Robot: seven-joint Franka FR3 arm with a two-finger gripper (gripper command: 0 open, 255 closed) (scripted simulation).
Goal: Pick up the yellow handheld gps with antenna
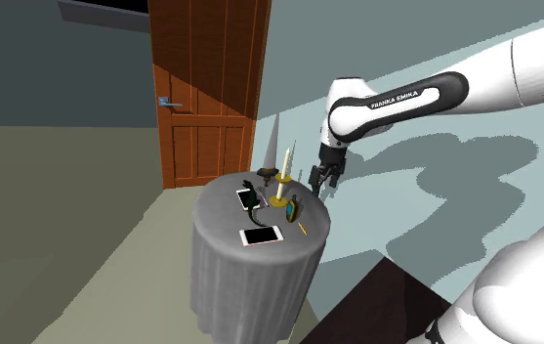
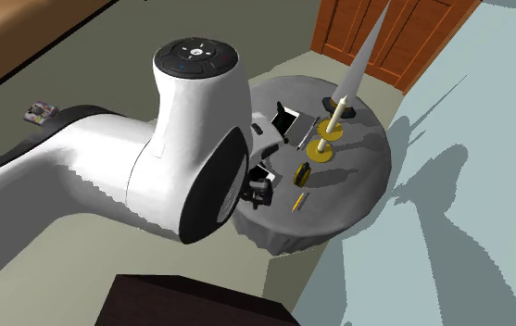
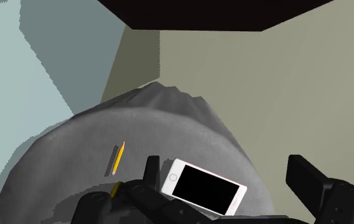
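The handheld GPS (image 1: 292,207), yellow with a dark face, stands near the edge of the round grey-clothed table (image 1: 250,269) that is closest to the arm. From above it lies between the candle holder and a yellow pencil (image 2: 302,173). My black gripper (image 1: 320,182) hangs open just above the table edge, a little to the shoulder view's right of the GPS and touching nothing. In the wrist view the fingers (image 3: 312,184) stand wide apart with nothing held between them. A small yellow tip (image 3: 114,189) peeks out beside the other finger.
A white phone (image 3: 202,186) lies face up on the cloth, and a yellow pencil (image 3: 117,159) lies beside it. A tall candle on a gold holder (image 1: 285,176) and a black docked device (image 1: 249,198) stand further back. A brown door (image 1: 211,88) and a wall are behind the table.
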